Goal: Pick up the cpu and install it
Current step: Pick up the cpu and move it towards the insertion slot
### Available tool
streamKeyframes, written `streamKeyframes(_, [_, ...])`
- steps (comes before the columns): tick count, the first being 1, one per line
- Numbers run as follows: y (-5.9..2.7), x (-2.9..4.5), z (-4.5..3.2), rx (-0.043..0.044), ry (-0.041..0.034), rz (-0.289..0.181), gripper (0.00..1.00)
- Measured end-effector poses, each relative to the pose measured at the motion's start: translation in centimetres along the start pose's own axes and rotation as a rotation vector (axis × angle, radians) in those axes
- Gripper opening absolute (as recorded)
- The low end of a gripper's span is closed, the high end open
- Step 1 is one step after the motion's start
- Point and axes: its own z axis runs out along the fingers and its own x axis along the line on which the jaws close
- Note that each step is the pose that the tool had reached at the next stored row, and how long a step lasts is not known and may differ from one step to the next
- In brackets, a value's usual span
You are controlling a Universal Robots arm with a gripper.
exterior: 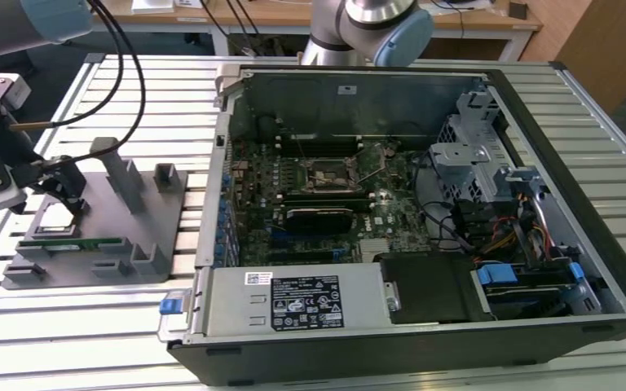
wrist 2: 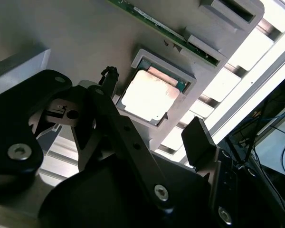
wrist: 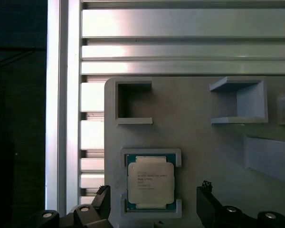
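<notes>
Cpu (wrist: pixel 150 184) seated in gray fixture (wrist: pixel 199 142) pocket; claw (wrist: pixel 155 189) hovers above, spread wide, straddling it.

Cropped, covered, washed out.
In the first wrist view, crops the gripper (wrist: pixel 155 190) at the picture's edge, leaving two fingertips (wrist: pixel 102 195) either side of the cpu (wrist: pixel 150 184); in the second wrist view, bleaches the cpu's top to white and buries much of the grey fixture (wrist 2: pixel 85 38) behind the gripper; in the exterior view, cuts the arm (exterior: pixel 373 28) at the far edge.
</notes>
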Motion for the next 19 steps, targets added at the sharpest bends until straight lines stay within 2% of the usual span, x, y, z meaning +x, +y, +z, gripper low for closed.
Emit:
streamKeyframes(6, [0.0, 0.0, 0.02, 0.0001, -0.0002, -0.003, 0.81])
streamKeyframes(11, [0.0, 0.0, 0.18, 0.0004, 0.0013, -0.04, 0.81])
streamKeyframes(19, [-0.02, -0.01, 0.63, 0.0005, 0.0016, -0.042, 0.81])
